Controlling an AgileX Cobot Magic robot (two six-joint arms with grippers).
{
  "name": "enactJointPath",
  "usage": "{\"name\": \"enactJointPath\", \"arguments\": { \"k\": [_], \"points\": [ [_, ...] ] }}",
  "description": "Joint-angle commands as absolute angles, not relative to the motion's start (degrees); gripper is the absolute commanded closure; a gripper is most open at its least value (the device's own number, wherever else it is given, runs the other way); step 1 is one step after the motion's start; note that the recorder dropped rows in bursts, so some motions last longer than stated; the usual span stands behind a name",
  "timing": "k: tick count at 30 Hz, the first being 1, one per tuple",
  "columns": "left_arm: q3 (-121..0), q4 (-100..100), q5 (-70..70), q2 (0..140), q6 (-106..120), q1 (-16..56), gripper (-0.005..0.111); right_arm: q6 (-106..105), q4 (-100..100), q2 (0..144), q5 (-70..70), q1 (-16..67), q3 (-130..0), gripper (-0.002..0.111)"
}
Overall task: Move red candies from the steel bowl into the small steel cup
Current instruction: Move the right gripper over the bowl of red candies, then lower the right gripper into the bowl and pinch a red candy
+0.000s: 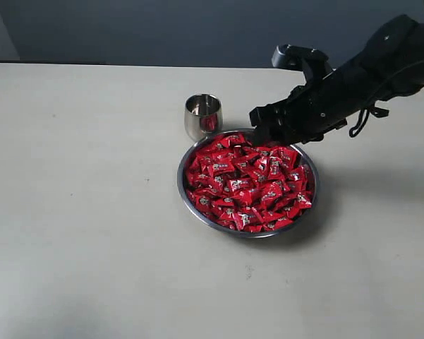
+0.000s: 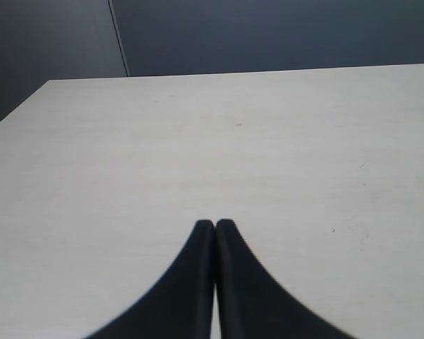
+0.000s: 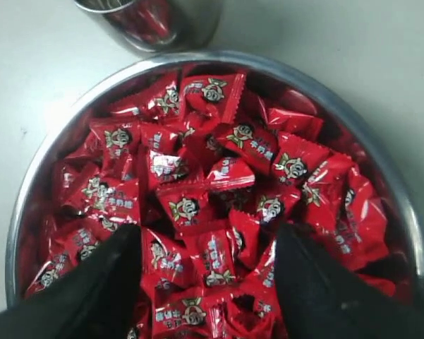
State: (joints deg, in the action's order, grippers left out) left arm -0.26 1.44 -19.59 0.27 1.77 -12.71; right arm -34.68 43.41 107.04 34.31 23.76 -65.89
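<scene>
Now the black right gripper (image 3: 208,236) hangs with fingers spread, grasping nothing, over the far side of the bright-red wrapped candies (image 1: 247,185) heaped in the wide shallow steel bowl (image 1: 180,185). The small rounded steel cup (image 1: 202,115) stands upright just beyond the bowl's far-left rim. The left gripper (image 2: 214,226) is clenched empty above the pale table (image 2: 197,141).

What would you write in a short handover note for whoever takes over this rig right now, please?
Left gripper: shut, holding nothing, over bare table.
Right gripper: open, holding nothing, fingers spread just above the red candies.
Things: the candies are heaped in the steel bowl; the small steel cup stands upright close beside the bowl.
Done: unclear. Red shows at the cup, but I cannot tell whether it is candy or reflection.
Left: probably close on a candy, carry it to the cup, release, repeat.
</scene>
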Motion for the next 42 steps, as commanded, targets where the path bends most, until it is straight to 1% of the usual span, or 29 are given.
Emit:
{"name": "enactJointPath", "arguments": {
  "k": [1, 8, 14, 20, 24, 42],
  "points": [
    [0.0, 1.57, -19.14, 0.0, 1.68, -12.44, 0.106, -35.29, 43.93, 109.59, 34.13, 24.74, -68.7, 0.054],
    [0.0, 1.57, -19.14, 0.0, 1.68, -12.44, 0.106, -35.31, 42.07, 112.29, 36.11, 26.18, -72.44, 0.054],
    [0.0, 1.57, -19.14, 0.0, 1.68, -12.44, 0.106, -35.31, 37.78, 112.41, 35.25, 26.18, -72.44, 0.054],
    [0.0, 1.57, -19.14, 0.0, 1.68, -12.44, 0.106, -35.31, 37.53, 112.41, 35.25, 26.18, -72.44, 0.054],
    [0.0, 1.57, -19.14, 0.0, 1.68, -12.44, 0.106, -35.16, 37.53, 112.41, 35.25, 26.18, -72.44, 0.058],
    [0.0, 1.57, -19.14, 0.0, 1.68, -12.44, 0.106, -34.95, 37.51, 116.05, 34.97, 26.18, -72.44, 0.058]
  ]
}}
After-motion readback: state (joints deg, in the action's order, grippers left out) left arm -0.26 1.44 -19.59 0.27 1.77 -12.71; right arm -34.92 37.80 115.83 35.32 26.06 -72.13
